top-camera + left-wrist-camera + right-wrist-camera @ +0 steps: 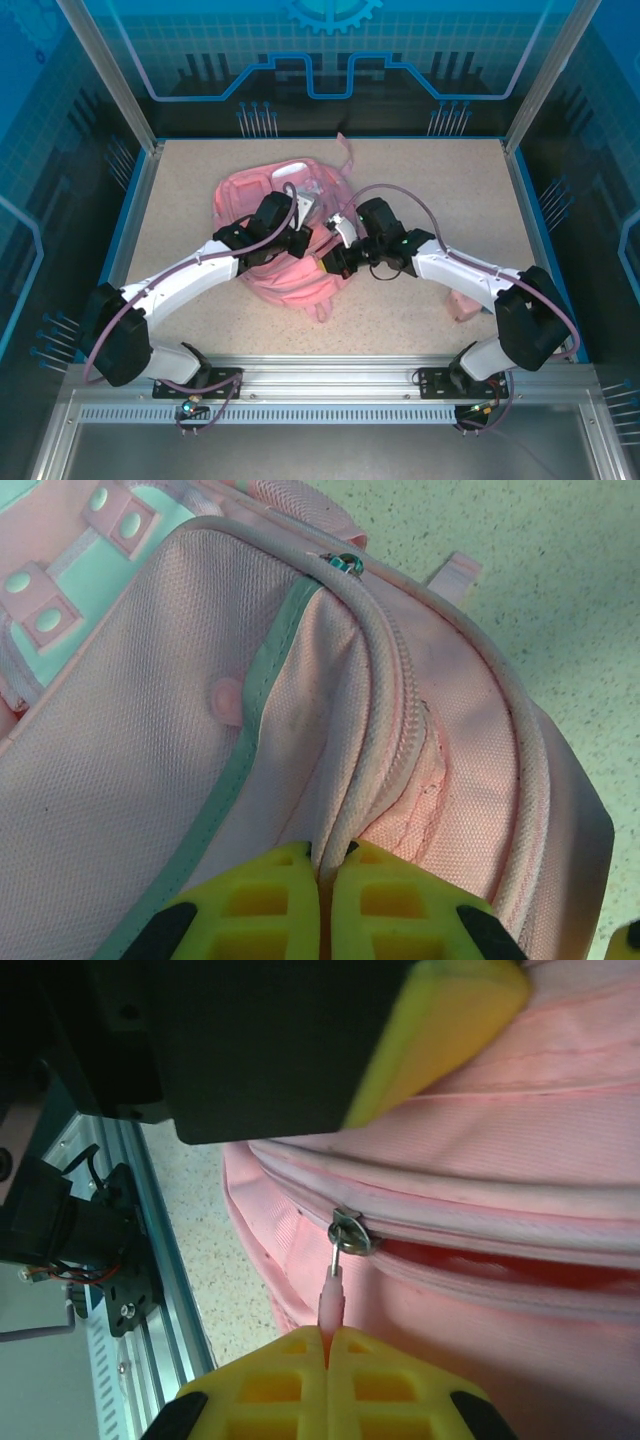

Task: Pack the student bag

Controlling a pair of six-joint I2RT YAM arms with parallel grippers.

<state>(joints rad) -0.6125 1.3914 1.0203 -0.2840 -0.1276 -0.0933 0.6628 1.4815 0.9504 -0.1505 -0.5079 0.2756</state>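
Note:
The student bag (250,195), a soft pink backpack, lies in the middle of the table with both arms reaching over it. My left gripper (303,241) (328,868) is shut on a piped seam of the bag's fabric (150,730) beside a closed zip; a metal slider (345,563) sits further up that zip. My right gripper (336,262) (327,1345) is shut on the pink zip pull (331,1300) hanging from a metal slider (350,1232) on the bag (500,1140). To the right of that slider the zip gapes, showing a dark red slit (520,1265).
A small pink object (462,303) lies on the table by the right arm's elbow. An aluminium rail (330,385) (150,1290) runs along the near edge. Glass walls with metal posts (110,75) enclose the speckled tabletop (440,190).

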